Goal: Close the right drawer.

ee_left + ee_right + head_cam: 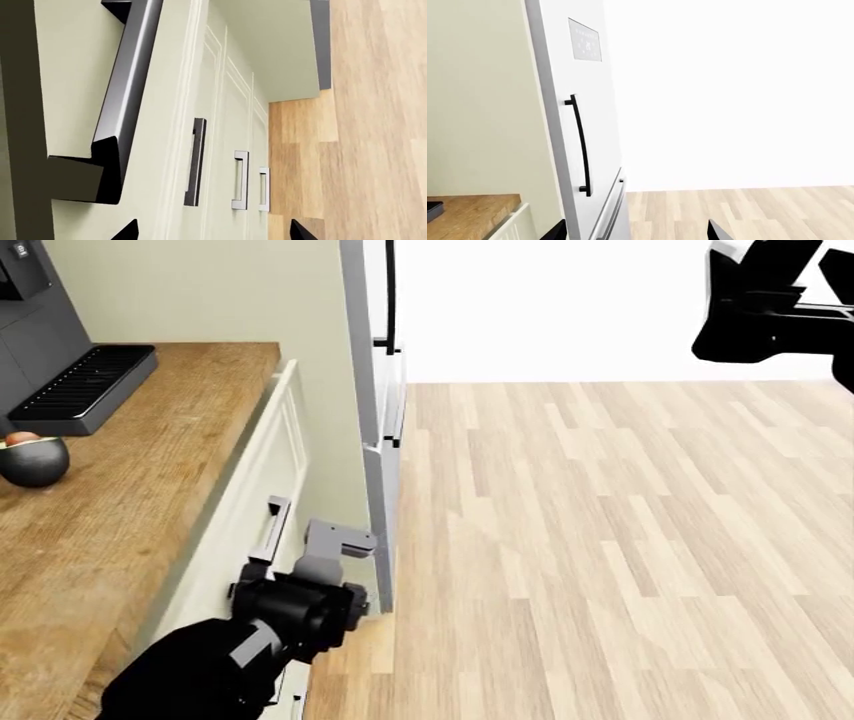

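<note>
Right drawer (254,500): cream-white front with a recessed panel, sitting under the wooden table (120,520) edge at the head view's left. Whether it stands proud of the cabinet line can't be read for sure from here.

Drawer handle (274,525): short dark bar on that front; in the left wrist view it fills the near frame as a big black bar (127,95), very close to the camera.

Left pincer (334,545): down low, right by the drawer front, its grey fingers (350,538) just beside the handle on the side toward the floor. Contact can't be made out. In the left wrist view only two dark tips show, well apart, so it reads as released with nothing between them.

Right pincer (635,232): only the two dark tips peek in, spread wide, nothing held. In the head view the arm hangs high at the upper right (774,310), well apart from the drawer.

Cabinet run: further cream fronts with more black handles (195,161) recede beyond the drawer.

Fridge (570,125): tall pale door with a long black handle, past the table's end.

Table: dark appliance (80,380) and a round bowl (32,460) on it.

Floor (614,540): light wood planks.
</note>
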Tool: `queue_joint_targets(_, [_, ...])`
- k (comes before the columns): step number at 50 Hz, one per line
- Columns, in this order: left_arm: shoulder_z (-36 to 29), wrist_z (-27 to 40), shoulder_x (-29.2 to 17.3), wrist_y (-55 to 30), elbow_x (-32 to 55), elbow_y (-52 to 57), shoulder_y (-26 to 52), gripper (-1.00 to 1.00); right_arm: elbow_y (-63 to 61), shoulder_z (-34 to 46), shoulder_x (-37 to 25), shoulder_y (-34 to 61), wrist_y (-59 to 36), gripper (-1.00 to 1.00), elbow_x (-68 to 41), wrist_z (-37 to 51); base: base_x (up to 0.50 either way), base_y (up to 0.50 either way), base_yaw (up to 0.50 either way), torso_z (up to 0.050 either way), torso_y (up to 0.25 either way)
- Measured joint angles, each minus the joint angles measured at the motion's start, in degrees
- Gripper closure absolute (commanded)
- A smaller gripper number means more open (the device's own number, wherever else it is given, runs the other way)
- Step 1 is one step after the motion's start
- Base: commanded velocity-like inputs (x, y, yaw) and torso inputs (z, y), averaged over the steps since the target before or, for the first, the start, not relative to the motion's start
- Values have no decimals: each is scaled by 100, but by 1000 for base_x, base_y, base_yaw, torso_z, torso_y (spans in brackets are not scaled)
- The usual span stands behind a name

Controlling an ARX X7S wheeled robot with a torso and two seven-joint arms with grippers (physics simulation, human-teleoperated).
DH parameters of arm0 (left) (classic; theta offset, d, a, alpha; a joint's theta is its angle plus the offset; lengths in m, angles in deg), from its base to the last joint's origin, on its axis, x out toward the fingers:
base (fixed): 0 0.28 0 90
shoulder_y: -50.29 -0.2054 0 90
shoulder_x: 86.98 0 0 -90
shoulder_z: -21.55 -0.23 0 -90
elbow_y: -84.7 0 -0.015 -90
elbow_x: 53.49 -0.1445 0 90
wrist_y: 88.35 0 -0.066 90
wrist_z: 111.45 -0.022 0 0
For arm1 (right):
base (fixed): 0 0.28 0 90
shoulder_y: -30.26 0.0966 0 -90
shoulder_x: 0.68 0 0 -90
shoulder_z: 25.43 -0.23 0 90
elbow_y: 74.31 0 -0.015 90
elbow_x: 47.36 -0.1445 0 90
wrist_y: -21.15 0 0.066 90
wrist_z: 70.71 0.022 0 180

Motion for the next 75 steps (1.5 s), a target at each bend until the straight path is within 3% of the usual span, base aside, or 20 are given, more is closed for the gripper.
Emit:
queue_joint_targets(20, [505,200,-134,-197,-436,-8,-85,-100,-18,-6,-5,-4,6,-100,-3,5,0,0,0,0,0])
queue_joint_targets(38, [1573,243,-336,-408,-1406,-13,-189,-100,-34,2,-1,-3,1,-100,-5,22,0,0,0,0,0])
queue_joint_targets(50, [2909,241,-385,-636,-2639,27,-292,-100,-39,10,6,10,-7,-100,-12,26,0,0,0,0,0])
queue_joint_targets(75, [6502,336,-301,-1245,-5974,111,-472,-100,-44,11,14,51,-15,-100,-40,43,0,0,0,0,0])
